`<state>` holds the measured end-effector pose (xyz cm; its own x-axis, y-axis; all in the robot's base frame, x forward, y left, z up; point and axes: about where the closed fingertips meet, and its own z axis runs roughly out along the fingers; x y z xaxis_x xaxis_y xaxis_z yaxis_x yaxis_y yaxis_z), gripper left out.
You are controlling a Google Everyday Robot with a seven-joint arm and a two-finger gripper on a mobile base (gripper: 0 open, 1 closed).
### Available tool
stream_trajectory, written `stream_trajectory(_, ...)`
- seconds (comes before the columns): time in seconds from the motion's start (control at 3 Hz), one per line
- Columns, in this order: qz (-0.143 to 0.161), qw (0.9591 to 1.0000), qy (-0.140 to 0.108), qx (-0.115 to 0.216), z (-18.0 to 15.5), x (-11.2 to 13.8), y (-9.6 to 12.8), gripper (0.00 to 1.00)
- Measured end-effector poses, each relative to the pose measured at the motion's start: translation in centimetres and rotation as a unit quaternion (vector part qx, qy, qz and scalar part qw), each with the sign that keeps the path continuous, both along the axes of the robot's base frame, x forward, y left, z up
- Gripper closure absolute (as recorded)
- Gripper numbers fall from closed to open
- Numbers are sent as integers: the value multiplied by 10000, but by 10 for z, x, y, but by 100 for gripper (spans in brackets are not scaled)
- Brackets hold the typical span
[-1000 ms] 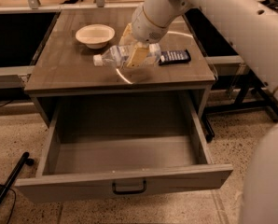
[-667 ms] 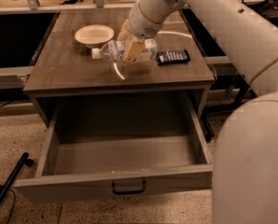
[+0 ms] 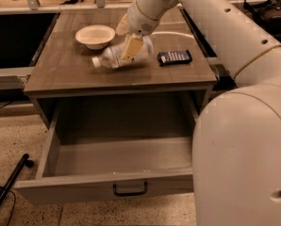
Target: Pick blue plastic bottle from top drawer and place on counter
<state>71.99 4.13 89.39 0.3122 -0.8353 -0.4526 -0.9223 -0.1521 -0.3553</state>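
Note:
The blue plastic bottle (image 3: 110, 58) lies on its side on the counter (image 3: 65, 72), white cap pointing left, just right of centre. My gripper (image 3: 128, 51) reaches down from the upper right and is opening at the bottle's middle, with one yellowish finger (image 3: 132, 47) across its near side. The top drawer (image 3: 121, 154) is pulled fully open below the counter and holds nothing; its dark handle (image 3: 130, 188) faces me.
A white bowl (image 3: 95, 36) stands on the counter left of the bottle. A dark flat packet (image 3: 174, 57) lies to its right, near the white arc line (image 3: 180, 33). My arm and body (image 3: 244, 149) fill the right side. A black pole (image 3: 8, 187) lies on the floor at left.
The gripper has carried the bottle a little left and farther back over the counter, toward the bowl. The drawer stays open.

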Motion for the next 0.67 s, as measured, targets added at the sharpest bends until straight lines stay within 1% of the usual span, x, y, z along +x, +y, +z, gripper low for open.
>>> stream_trajectory(0.33, -149, 9999, -42, 20, 6, 3, -14, 0)
stream_trajectory(0.67, -356, 9992, -164, 40, 20, -6, -43, 0)
